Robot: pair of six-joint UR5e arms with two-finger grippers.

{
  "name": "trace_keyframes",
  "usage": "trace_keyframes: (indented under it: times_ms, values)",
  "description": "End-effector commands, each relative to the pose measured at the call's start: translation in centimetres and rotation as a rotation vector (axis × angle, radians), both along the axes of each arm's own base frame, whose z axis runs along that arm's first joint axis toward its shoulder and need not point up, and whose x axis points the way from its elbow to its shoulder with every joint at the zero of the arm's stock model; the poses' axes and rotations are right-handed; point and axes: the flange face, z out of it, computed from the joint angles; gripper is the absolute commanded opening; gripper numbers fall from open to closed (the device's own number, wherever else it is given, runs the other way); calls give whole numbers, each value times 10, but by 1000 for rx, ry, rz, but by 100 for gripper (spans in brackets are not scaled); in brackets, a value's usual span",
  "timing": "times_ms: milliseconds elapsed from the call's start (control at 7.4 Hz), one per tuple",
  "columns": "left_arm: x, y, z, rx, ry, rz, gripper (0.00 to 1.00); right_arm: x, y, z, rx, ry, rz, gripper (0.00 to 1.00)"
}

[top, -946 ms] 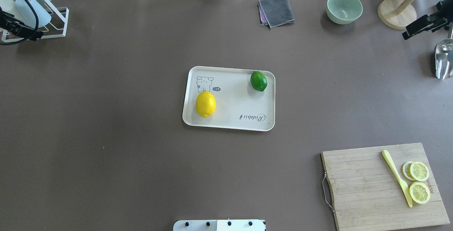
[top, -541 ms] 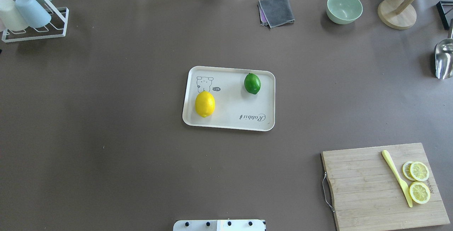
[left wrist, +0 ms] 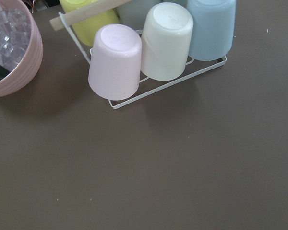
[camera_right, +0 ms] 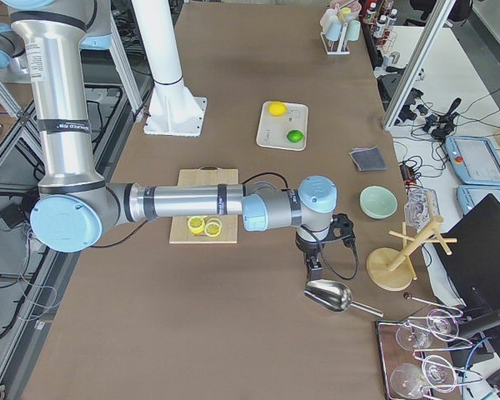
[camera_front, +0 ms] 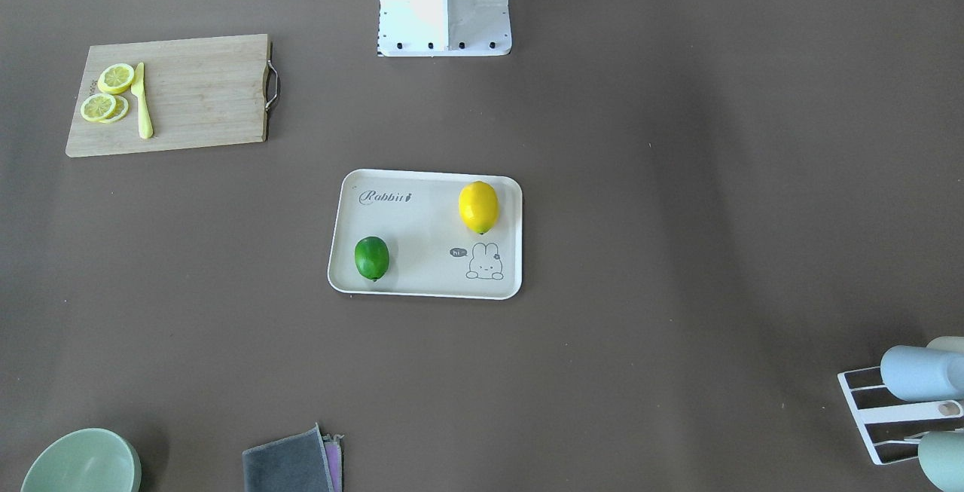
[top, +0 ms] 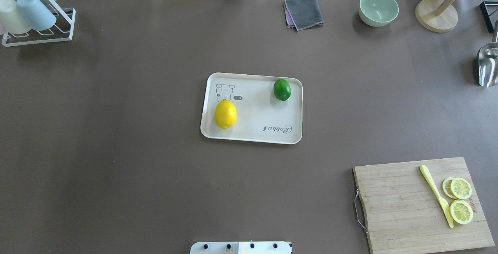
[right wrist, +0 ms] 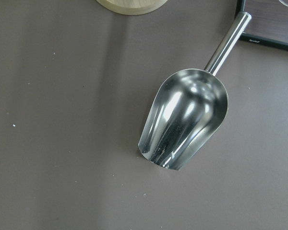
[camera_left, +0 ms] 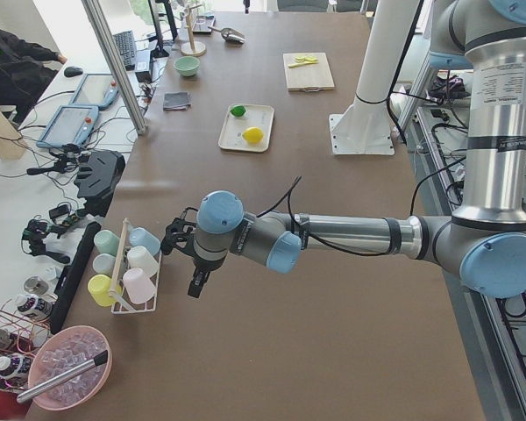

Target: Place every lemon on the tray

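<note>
The yellow lemon [top: 225, 114] lies on the cream tray [top: 253, 135], at its left side below the rabbit drawing. The green lemon [top: 282, 90] lies on the same tray near its far right corner. Both also show in the front view: yellow lemon [camera_front: 478, 207], green lemon [camera_front: 372, 258], tray [camera_front: 422, 288]. Neither gripper touches them. My left gripper [camera_left: 195, 288] hangs over the table's left end beside the cup rack [camera_left: 123, 276]; it is open. My right gripper [camera_right: 315, 268] hangs over the right end above a metal scoop [camera_right: 329, 295]; it is open too.
A wooden cutting board [top: 404, 207] with lemon slices [top: 461, 199] and a yellow knife [top: 435, 195] sits front right. A green bowl [top: 378, 8], grey cloth [top: 304, 13] and wooden stand [top: 435, 14] are at the back. The scoop [right wrist: 185, 124] fills the right wrist view.
Both arms have pulled out of the overhead view to the table's ends. The green lemon rolled a little left on the tray and then back right. The yellow lemon barely moved.
</note>
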Motion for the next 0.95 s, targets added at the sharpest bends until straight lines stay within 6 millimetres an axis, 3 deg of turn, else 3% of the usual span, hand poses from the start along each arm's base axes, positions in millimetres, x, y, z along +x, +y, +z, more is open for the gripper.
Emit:
trace_keyframes:
  times_ms: [0,811]
  values:
    - [-17,8,5,-41,16,-26,98,0,-3,-4,8,-2,3,100]
    - [-16,21,23,-73,11,-29,98,0,-5,-12,29,-4,4,100]
